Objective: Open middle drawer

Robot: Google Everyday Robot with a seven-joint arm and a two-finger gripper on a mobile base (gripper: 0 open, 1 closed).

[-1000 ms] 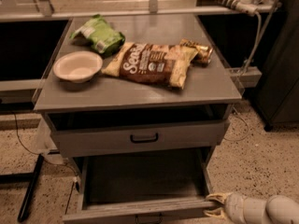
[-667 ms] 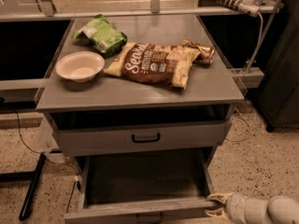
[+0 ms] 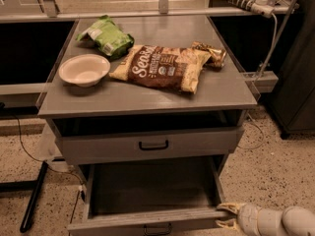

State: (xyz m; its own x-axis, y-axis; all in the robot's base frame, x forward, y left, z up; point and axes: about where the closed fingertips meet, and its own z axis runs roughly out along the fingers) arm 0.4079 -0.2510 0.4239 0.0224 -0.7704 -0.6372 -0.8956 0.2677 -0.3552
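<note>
Robot test lab, prob.: speckled floor (image 3: 275, 171), power strip (image 3: 243, 0) at 1 o'clock, chip bag (image 3: 162, 68) + bowl (image 3: 84, 69) on grey surface (image 3: 147, 96); end effector (image 3: 224, 216) at 5 o'clock.

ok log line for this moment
middle drawer: pulled out | end effector: at its front right corner | bar handle: not gripped
</note>
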